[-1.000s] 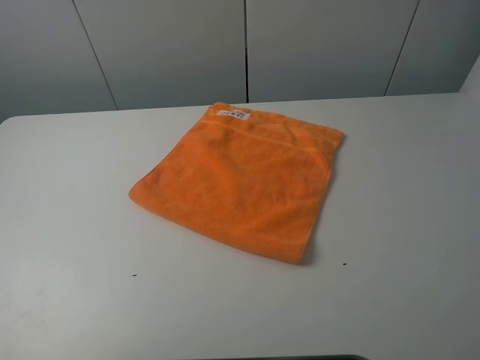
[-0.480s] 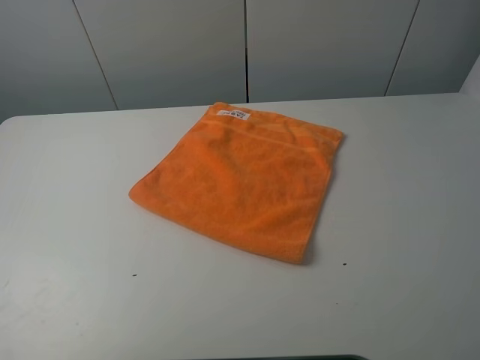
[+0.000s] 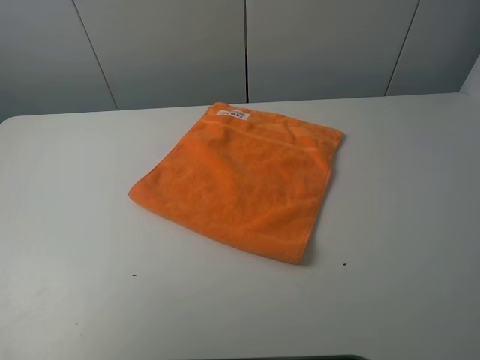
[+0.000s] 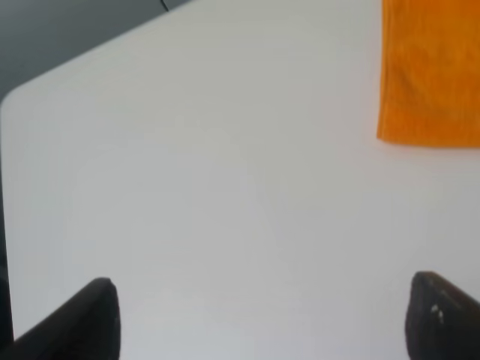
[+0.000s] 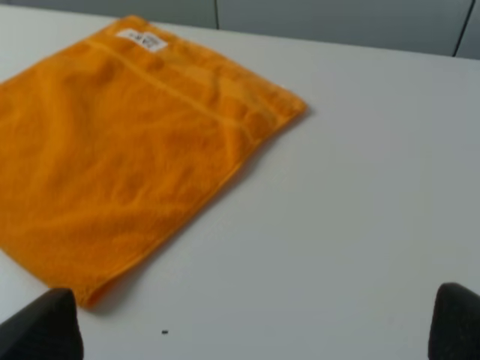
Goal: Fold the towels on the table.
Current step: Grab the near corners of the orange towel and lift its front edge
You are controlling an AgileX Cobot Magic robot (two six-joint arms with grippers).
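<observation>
The orange towel (image 3: 240,180) lies flat and spread out in the middle of the white table (image 3: 75,225), with its hem band and small white label (image 3: 233,114) at the far edge. Neither gripper shows in the exterior high view. In the left wrist view my left gripper (image 4: 262,322) is open above bare table, with one corner of the towel (image 4: 431,71) well ahead of it. In the right wrist view my right gripper (image 5: 251,330) is open and empty, with the towel (image 5: 120,150) ahead and its near corner close to one finger (image 5: 45,326).
Grey wall panels (image 3: 247,49) stand behind the table's far edge. Two tiny dark specks (image 3: 344,263) mark the table in front of the towel. The table's rounded corner (image 4: 11,97) and edge show in the left wrist view.
</observation>
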